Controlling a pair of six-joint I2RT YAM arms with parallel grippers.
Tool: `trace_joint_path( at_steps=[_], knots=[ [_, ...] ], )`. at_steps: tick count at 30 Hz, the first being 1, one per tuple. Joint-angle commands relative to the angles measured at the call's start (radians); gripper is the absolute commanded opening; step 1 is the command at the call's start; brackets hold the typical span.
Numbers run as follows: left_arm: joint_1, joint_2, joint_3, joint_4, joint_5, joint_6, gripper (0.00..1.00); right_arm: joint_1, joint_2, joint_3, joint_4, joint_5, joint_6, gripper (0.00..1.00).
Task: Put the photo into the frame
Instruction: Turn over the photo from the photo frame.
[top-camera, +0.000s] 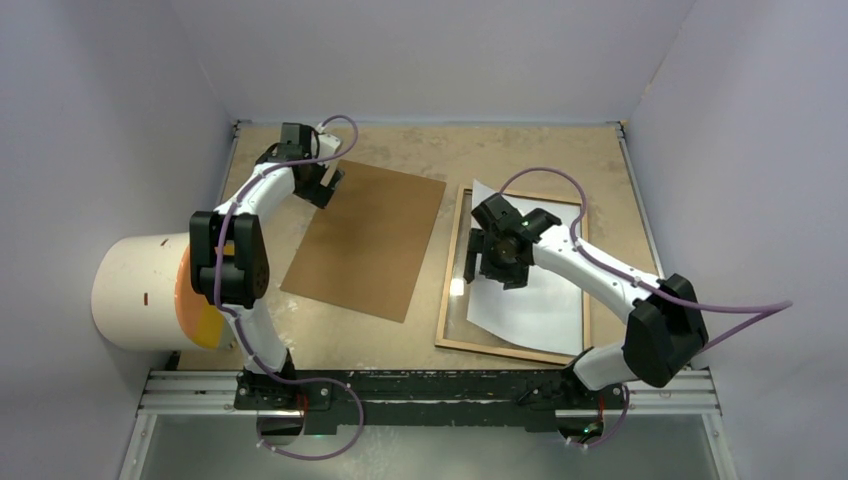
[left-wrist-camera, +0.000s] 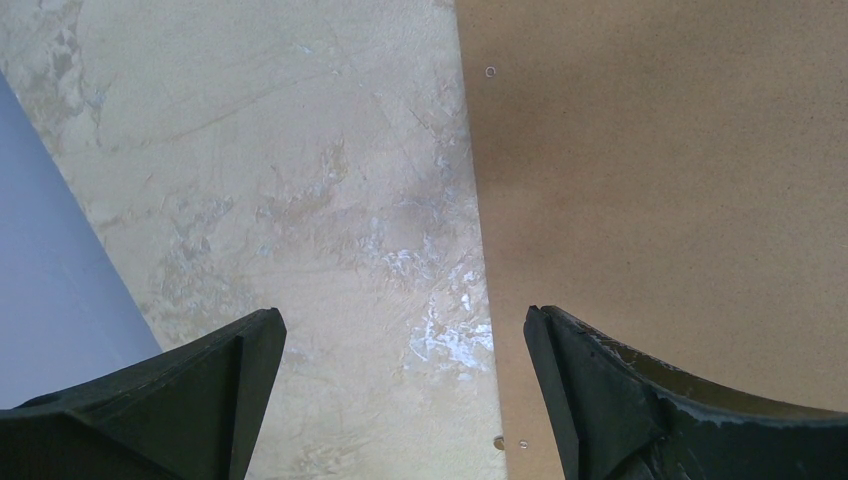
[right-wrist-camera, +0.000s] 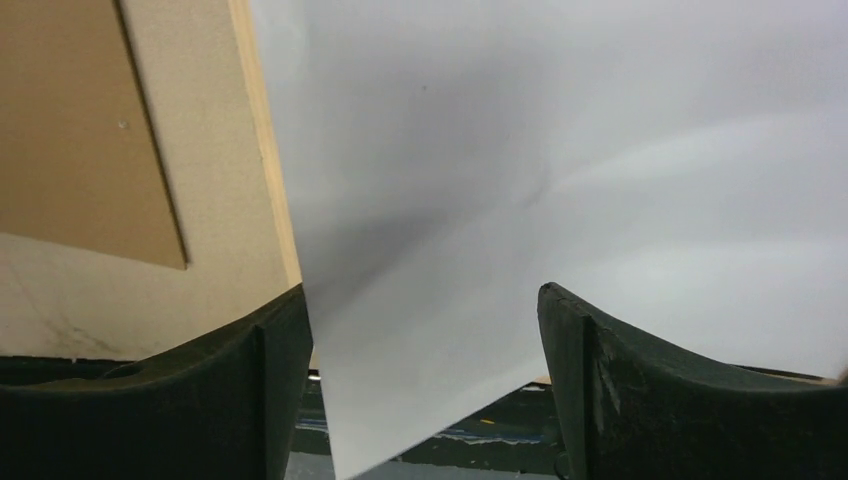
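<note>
2 arms bend forward: left fingers (left-wrist-camera: 200, 400) hang spread over the board's (top-camera: 365, 240) edge, right fingers (right-wrist-camera: 640, 390) gape above the photo (top-camera: 530, 300), askew on the frame (top-camera: 490, 350).

You see only the photo's (top-camera: 530, 305) white side; the printed face is hidden. The right arm (top-camera: 590, 272) covers part of it, and the right wrist view crops it.

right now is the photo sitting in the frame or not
Not fully in: the photo lies white side up, skewed over the frame, with its far left corner poking past the far rail.
</note>
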Motion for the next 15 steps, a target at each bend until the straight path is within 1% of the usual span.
trace_joint_path(
  at_steps=[1, 3, 4, 10, 15],
  knots=[
    [-0.005, -0.038, 0.001, 0.021, 0.006, 0.022, 1.00, 0.000, -0.025, -0.025, 0.053, -0.075, 0.018, 0.86],
    [-0.005, -0.036, 0.001, 0.019, -0.002, 0.022, 1.00, -0.001, -0.030, -0.041, 0.070, -0.095, 0.016, 0.96],
    [-0.005, -0.035, 0.001, 0.018, -0.007, 0.022, 1.00, -0.001, -0.033, -0.050, 0.080, -0.105, 0.016, 0.99],
    [-0.005, -0.029, 0.009, 0.011, -0.018, 0.022, 1.00, -0.001, -0.045, -0.073, 0.118, -0.137, 0.014, 0.99],
    [-0.004, 0.002, 0.045, 0.009, -0.065, 0.015, 1.00, -0.001, -0.038, -0.022, 0.140, -0.113, 0.014, 0.99]
  ],
)
